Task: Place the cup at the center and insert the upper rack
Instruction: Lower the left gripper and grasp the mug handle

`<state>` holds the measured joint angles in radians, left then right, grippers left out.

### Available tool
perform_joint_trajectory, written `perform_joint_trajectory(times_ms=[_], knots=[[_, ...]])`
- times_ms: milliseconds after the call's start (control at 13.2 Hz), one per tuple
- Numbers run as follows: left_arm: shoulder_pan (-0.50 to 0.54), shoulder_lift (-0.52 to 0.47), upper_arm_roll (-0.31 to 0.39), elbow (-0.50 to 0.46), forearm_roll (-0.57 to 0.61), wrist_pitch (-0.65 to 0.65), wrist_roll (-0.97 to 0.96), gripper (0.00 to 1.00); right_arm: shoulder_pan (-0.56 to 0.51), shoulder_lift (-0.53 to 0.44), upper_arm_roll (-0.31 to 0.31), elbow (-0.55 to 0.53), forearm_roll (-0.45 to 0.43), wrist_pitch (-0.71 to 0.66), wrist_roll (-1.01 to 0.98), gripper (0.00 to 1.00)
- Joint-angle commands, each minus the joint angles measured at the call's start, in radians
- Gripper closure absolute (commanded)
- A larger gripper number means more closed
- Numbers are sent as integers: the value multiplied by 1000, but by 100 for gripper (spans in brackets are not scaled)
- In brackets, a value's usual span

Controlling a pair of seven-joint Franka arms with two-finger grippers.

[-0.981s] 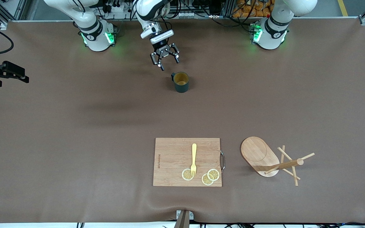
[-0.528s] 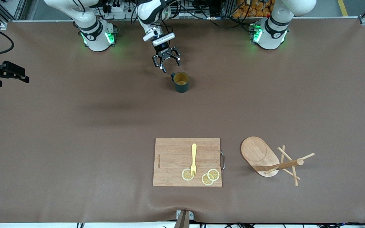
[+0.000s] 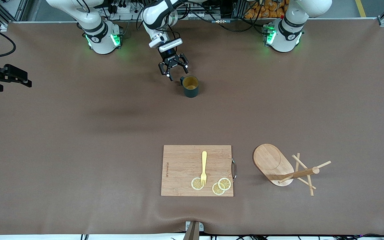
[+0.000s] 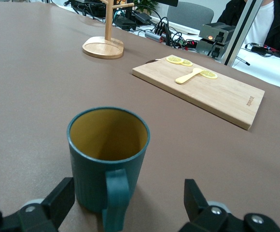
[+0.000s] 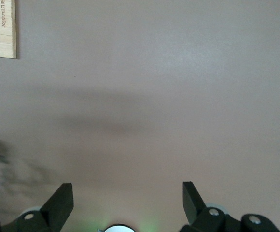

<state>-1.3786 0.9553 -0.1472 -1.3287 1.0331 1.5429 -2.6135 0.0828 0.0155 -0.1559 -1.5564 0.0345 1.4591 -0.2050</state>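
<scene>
1. The cup (image 3: 190, 86) stands upright on the brown table (image 3: 78, 133), in the upper middle of the front view, between the two robot bases and a little nearer to the camera than they are. Its yellow inside is empty.
2. The left gripper (image 3: 174, 70) hangs low, just beside the cup, also in the upper middle of the frame. Its arm enters from the top edge of the frame.
3. In the left wrist view the cup (image 4: 108, 154) fills the middle, with its small handle turned toward the camera. The two black fingers (image 4: 58, 200) stand wide apart, one on each side of the handle, and they do not touch the cup.
4. The upper rack (image 3: 273, 163) is in the lower part of the front view, toward the left arm's end of the table and well apart from the cup. In the left wrist view it (image 4: 104, 46) stands upright on its oval base.
5. Beside the rack, in the lower middle of the frame, lies a cutting board (image 3: 182, 166). On it are a yellow fork (image 3: 204, 166) and three lemon slices (image 3: 197, 183).
6. The right gripper (image 5: 128, 193) appears at the left edge of the front view. It waits high over bare table, with its fingers spread apart and nothing between them.
</scene>
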Motion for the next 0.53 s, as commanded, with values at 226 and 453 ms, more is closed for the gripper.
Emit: perform_joint_trajectory(times_ms=[226,453], knots=[[-17,52,14,42,-28,-27,-68,6,11,-2,-7,4,13,-10,15,0],[-13,56,15,42,-50,-27,-106,9,11,-2,-7,4,13,-10,15,0]])
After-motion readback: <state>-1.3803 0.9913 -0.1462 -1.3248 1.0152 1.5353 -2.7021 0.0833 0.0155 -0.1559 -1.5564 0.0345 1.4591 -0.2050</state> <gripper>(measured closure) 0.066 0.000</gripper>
